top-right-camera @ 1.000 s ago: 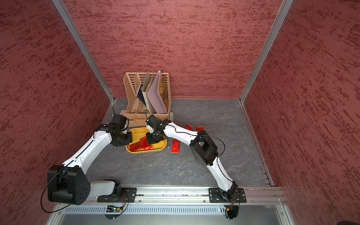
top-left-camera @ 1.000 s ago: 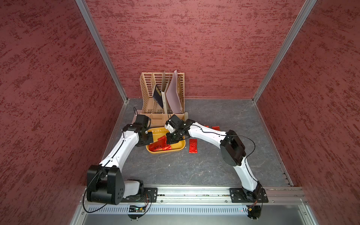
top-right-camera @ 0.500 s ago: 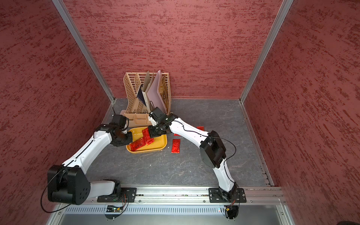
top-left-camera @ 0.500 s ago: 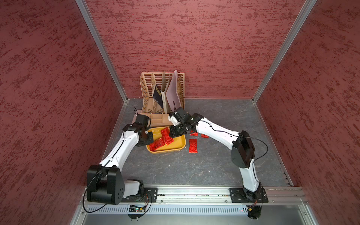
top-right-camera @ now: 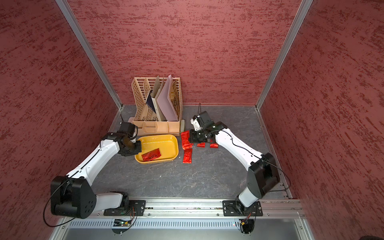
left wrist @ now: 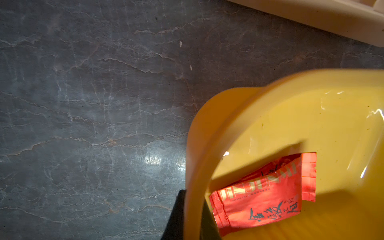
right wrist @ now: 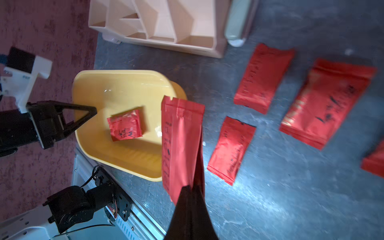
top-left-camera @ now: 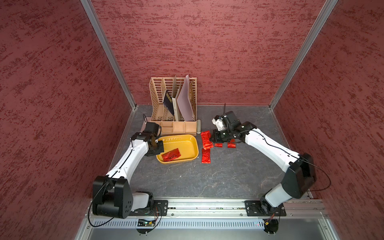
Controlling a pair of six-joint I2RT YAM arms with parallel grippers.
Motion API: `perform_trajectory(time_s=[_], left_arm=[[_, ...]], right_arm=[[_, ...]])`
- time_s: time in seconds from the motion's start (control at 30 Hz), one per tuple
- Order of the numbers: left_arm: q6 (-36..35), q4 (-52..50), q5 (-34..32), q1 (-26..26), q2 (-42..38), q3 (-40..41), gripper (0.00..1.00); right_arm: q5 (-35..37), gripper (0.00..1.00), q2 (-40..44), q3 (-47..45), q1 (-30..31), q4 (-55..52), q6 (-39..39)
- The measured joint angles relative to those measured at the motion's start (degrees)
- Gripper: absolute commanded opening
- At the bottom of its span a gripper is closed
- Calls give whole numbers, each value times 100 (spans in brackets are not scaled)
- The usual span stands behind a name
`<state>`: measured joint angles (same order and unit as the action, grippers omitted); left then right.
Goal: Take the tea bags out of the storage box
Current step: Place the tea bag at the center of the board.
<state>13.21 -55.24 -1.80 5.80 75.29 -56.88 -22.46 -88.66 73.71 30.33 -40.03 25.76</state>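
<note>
- Nearest, one tea bag (top-left-camera: 205, 156) lies flat on the grey table (top-left-camera: 224, 178), just beside the right wall of the storage box (top-left-camera: 185, 144).
- Inside the storage box a single tea bag (top-left-camera: 171, 154) rests on the bottom, in the near left corner; its dark print faces up.
- The left gripper (top-left-camera: 159, 147) is clamped on the left rim of the box; in the left wrist view its fingers (left wrist: 176, 216) stand one on each side of the yellow wall.
- The right gripper (right wrist: 192, 190) is pinched tight on one end of a held tea bag (right wrist: 180, 137); this bag is on the right of the box, between the box and the bags on the table.
- Around the right gripper three more tea bags (right wrist: 264, 76) lie flat on the table, apart from each other; one is cut by the picture edge.
- At the back, the tan desk organizer (top-left-camera: 173, 126) stands by the wall, behind the box; papers (top-left-camera: 185, 101) lean in its slots.
</note>
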Motion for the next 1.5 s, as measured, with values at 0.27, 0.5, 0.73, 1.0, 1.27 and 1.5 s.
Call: perform_trajectory(time_s=[0.27, 0.5, 0.73, 1.0, 1.27, 1.5], left_arm=[[0, 0, 0, 0, 2, 0, 0], [0, 0, 0, 0, 0, 0, 0], [0, 0, -2, 0, 0, 0, 0], [0, 0, -2, 0, 0, 0, 0], [0, 0, -2, 0, 0, 0, 0], [0, 0, -2, 0, 2, 0, 0]], right_arm=[[-544, 0, 190, -2271, -632, 861, 555], [-699, 0, -382, -2721, -662, 1777, 846], [-831, 0, -649, -2721, -890, 2310, 874], [-1047, 0, -767, -2721, -1029, 2393, 798], [-1047, 0, -728, -2721, -1047, 2304, 678], [-1032, 0, -684, -2721, -1058, 2170, 616]])
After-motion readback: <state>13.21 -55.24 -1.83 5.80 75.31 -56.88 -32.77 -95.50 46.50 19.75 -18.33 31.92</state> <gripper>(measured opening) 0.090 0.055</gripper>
